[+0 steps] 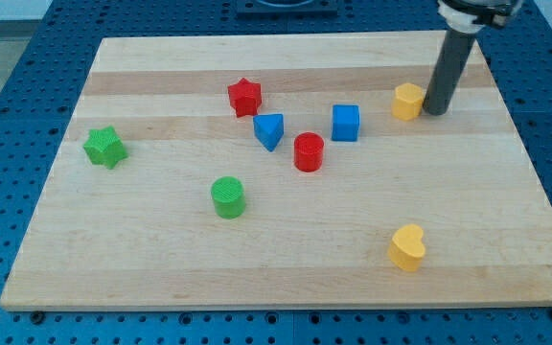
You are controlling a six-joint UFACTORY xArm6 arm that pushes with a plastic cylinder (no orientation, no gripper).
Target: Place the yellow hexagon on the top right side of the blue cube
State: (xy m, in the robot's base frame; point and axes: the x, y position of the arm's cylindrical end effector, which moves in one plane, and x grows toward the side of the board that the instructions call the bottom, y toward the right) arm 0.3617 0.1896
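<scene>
The yellow hexagon (408,101) sits on the wooden board toward the view's upper right. The blue cube (346,123) lies to its lower left, a short gap apart. My tip (435,111) stands just right of the yellow hexagon, touching or nearly touching its right side. The rod rises from there to the view's top.
A blue triangle (269,130) and a red cylinder (309,152) lie left of the blue cube. A red star (244,97) is at upper middle. A green star (104,147) is at far left, a green cylinder (227,197) at lower middle. A yellow heart (407,248) is at lower right.
</scene>
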